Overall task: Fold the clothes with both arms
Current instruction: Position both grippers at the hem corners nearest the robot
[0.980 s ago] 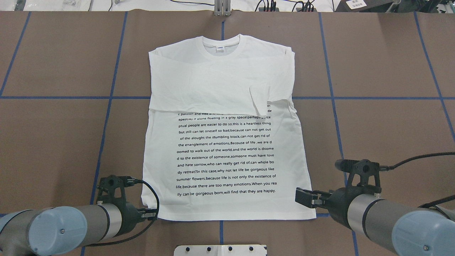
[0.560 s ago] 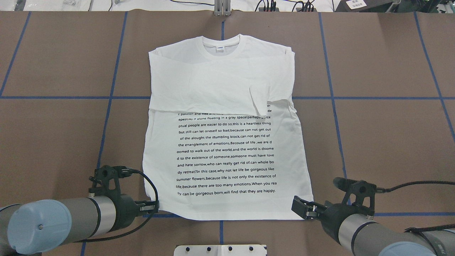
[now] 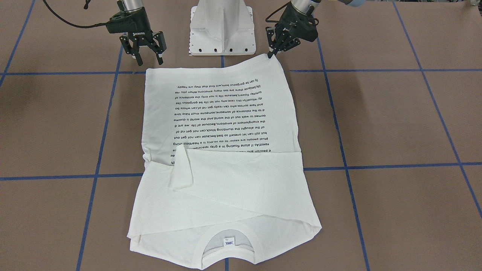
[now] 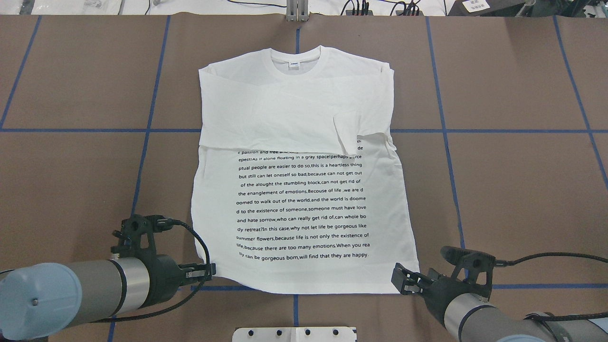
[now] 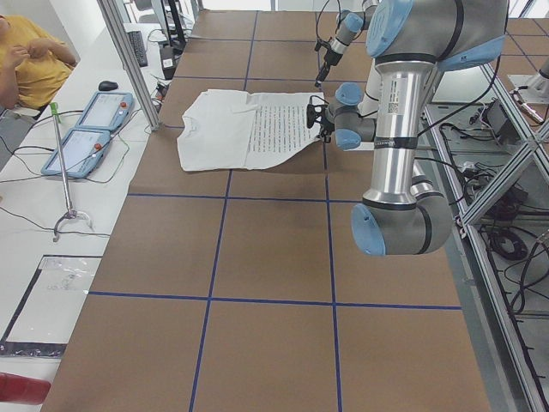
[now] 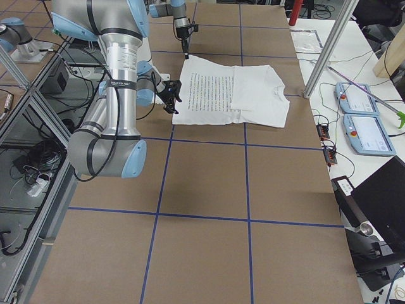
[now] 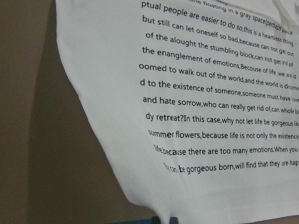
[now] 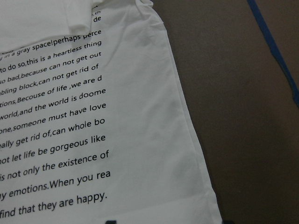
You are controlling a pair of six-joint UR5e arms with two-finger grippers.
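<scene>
Brown bench (image 4: 71, 190), gridded in blue tape, is carrying one garment between two robot arms.

Left claw (image 4: 209, 272): the jaws are standing narrow and seem to be pinching the near left hem corner. The cloth is peaking up toward the fingertips, and the hem edge is pulling into a curve there.

Right claw (image 3: 150, 60): the jaws are standing wide, hovering just over the near right hem corner and gripping nothing.

T-shirt (image 4: 304, 266), white: it is lying flat at mid-bench, print side up, with the hem toward the robot and the collar (image 4: 295, 61) at the far end. The sleeves (image 4: 294, 118) are lying folded across the chest, covering the top lines of the black text (image 4: 301, 209).

Step in hand, as judged: the claws are taking hold of both hem corners for the lengthwise fold, one side apparently secured and the other pending.

Next move is calling for the right claw to lower onto its corner and close on cloth alone. Both arms should then lift together and carry the hem toward the collar, keeping level so the edge lands square.
</scene>
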